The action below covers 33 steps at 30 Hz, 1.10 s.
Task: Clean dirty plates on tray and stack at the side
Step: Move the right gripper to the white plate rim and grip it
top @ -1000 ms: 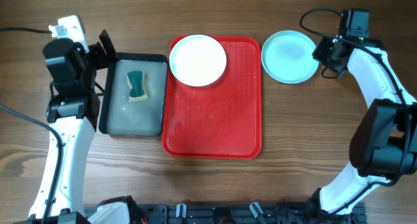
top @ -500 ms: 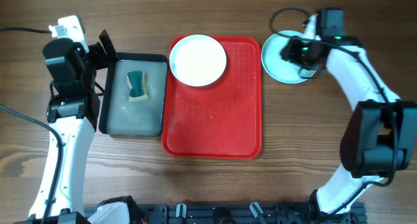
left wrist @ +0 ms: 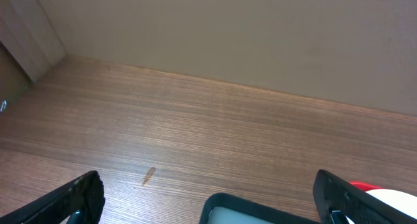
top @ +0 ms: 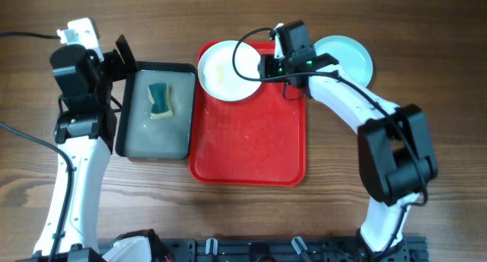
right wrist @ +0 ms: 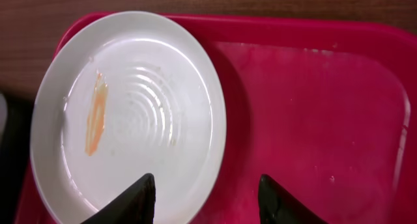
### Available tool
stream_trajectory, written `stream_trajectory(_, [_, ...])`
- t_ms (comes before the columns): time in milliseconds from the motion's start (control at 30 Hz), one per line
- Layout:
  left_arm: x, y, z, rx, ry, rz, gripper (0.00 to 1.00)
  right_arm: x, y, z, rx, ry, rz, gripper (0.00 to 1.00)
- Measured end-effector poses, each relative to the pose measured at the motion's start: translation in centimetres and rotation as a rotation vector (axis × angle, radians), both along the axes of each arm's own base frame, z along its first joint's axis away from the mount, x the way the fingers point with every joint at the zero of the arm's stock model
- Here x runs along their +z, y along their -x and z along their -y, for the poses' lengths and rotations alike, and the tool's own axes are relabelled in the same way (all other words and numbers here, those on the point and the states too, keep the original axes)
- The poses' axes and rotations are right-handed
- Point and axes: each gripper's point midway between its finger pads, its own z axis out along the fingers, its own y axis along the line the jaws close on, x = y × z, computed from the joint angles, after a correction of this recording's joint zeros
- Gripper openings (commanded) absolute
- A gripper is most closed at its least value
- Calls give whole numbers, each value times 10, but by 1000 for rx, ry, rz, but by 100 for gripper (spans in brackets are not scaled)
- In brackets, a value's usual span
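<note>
The right gripper [right wrist: 207,201] hangs with its fingers parted and empty, one tip over the near rim of the white plate [right wrist: 130,113], the other over the bare red tray [right wrist: 313,120]. The round plate lies flat, its orange streak [right wrist: 96,120] running lengthwise away from the fingertips. An aqua plate [top: 350,56] sits behind the wrist, off the tray, and the left gripper [left wrist: 208,204] is spread wide beside the grey tray [left wrist: 260,211].

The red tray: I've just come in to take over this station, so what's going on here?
The right hand hangs open over the rim of the white plate, which sits at the back-left corner of the red tray with an orange smear on it, not gripped. An aqua plate lies on the table right of the tray. The left hand hangs open beside the grey tray holding a sponge.
</note>
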Motion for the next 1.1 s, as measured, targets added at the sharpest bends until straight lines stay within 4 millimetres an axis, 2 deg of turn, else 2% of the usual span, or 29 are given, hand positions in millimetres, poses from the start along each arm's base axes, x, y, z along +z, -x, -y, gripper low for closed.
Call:
stream_trajectory(100, [0,0,0,0,0,0,100,-23,-7,-4,2,4,3,53])
stream_trajectory(267, [0,0,0,0,0,0,100,-41,-14,-7,0,2,13,53])
stream_trajectory(367, [0,0,0,0,0,0,100,-41,-18,-8,-1,-4,27,49])
stream_trajectory(633, [0,0,0,0,0,0,100,-47,-19,-10,0,-4,28,48])
stream_trajectory(700, [0,0,0,0,0,1,100,-48,-19,-11,3,-5,30,41])
stream_trajectory(767, [0,0,0,0,0,1,100,-49,-19,-12,3,-5,30,25])
stream_trajectory(900, [0,0,0,0,0,0,100,-52,-18,-12,5,2,24,10])
stream_trajectory(967, [0,0,0,0,0,0,100,-53,-17,-11,4,3,19,4])
stream_trajectory(1100, [0,0,0,0,0,0,100,-54,-15,-13,10,-2,4,4])
